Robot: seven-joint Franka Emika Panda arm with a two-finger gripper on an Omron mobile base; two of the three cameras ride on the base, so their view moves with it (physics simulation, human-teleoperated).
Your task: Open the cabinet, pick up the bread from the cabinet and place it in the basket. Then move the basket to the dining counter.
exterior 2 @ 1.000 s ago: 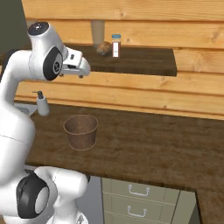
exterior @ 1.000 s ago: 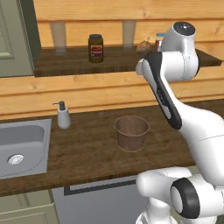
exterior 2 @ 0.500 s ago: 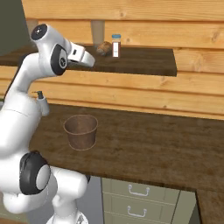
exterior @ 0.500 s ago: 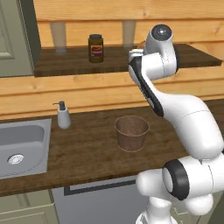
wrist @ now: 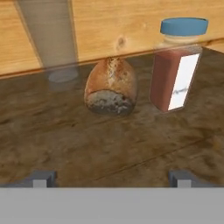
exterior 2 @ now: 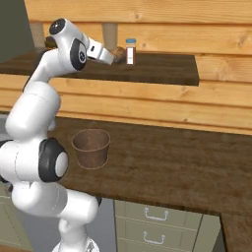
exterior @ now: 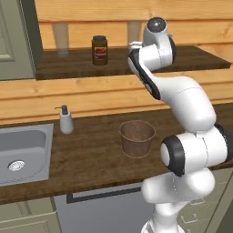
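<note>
The cabinet's grey-green door (exterior: 17, 40) stands shut at the left, beside the open dark brown shelf (exterior: 136, 61). The bread (wrist: 111, 86), a tan-brown bun, lies on that shelf against the wooden back wall; it also appears as the bun (exterior 2: 119, 52) just past my hand. My gripper (wrist: 111, 178) is open, level with the shelf and a short way in front of the bread, not touching it; from the right it is the gripper (exterior 2: 114, 58). The woven basket (exterior: 137, 138) stands empty on the dark worktop below, seen from the other side as the basket (exterior 2: 91, 147).
A blue-lidded spice jar (wrist: 177, 65) stands right beside the bread. A clear glass (wrist: 50, 39) is on its other side. A dark jar (exterior: 99, 50) sits further left on the shelf. A soap bottle (exterior: 66, 120) and steel sink (exterior: 18, 154) lie left of the basket.
The arm has swung in towards the shelf and stretched the hand out, bringing the gripper close to the bread. Basket and jars have not moved.
</note>
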